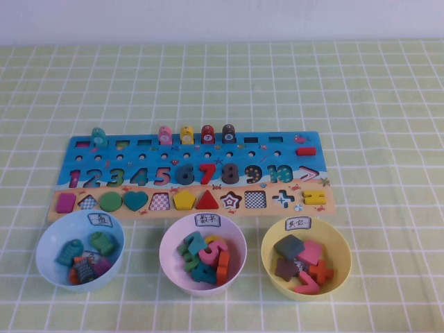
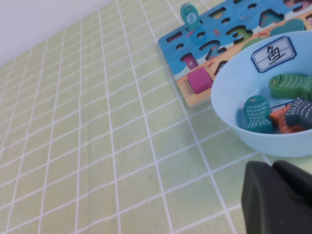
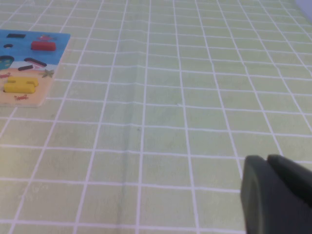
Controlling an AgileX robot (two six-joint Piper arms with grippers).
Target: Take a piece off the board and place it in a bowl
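The dark maroon 8 (image 1: 229,172) lies in its slot on the blue and tan board (image 1: 75,157), between the red 7 (image 1: 207,172) and the 9. The pale pink bowl (image 1: 167,242) stands in front of the board's middle and holds several numerals. Neither arm shows in the high view. My left gripper (image 2: 273,166) is shut and empty, low over the table beside the light blue bowl (image 2: 229,97), with the board's left end (image 2: 171,43) beyond it. My right gripper (image 3: 267,159) is shut and empty over bare cloth, to the right of the board's right end (image 3: 57,45).
A light blue bowl (image 1: 46,239) with fish pieces stands at the front left. A yellow bowl (image 1: 272,243) with shape pieces stands at the front right. Ringed pegs (image 1: 187,134) stand along the board's far edge. A green checked cloth (image 1: 388,139) covers the table.
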